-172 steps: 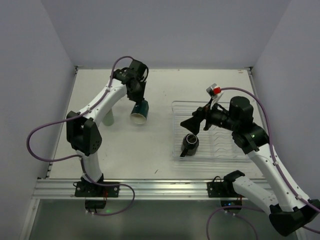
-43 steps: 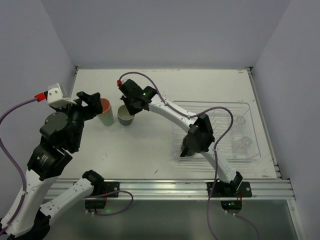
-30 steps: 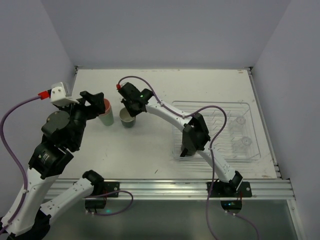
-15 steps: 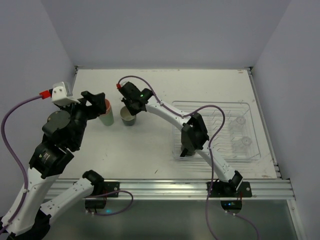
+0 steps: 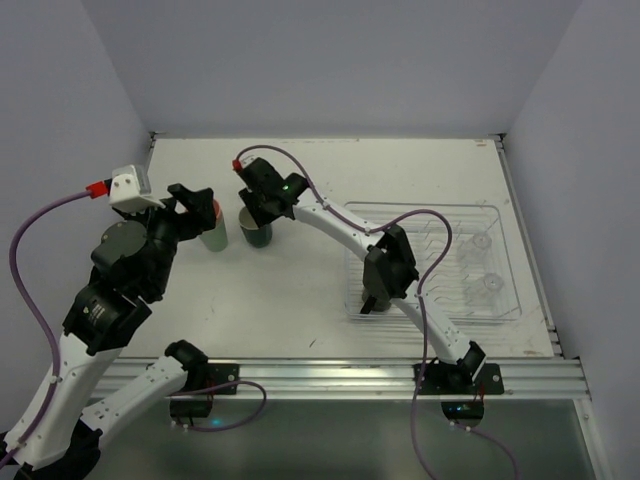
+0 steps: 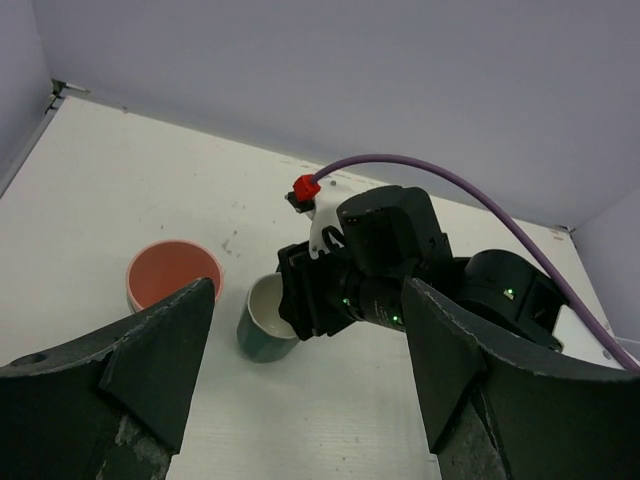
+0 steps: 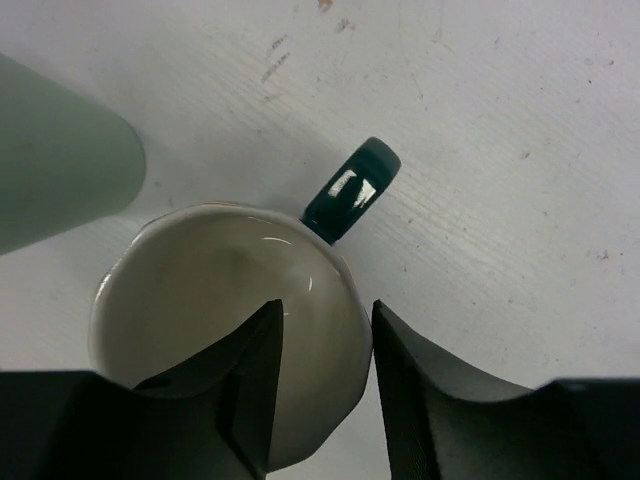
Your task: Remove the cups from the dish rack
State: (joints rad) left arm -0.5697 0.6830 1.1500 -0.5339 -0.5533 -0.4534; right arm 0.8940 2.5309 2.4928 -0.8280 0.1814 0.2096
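The teal mug (image 5: 256,234) stands upright on the bench (image 5: 290,290), outside the rack (image 5: 430,208) and just beside a tumbler (image 5: 212,234) that is green outside and pink within. A few seconds ago the mug hung tilted in the air; half a second ago it was still tilted here. The right gripper (image 7: 326,310) hangs over it, jaws apart astride the rim, one finger inside. The left gripper (image 6: 308,290) hovers near, jaws wide and empty. Clear glasses (image 5: 482,241) sit in the rack.
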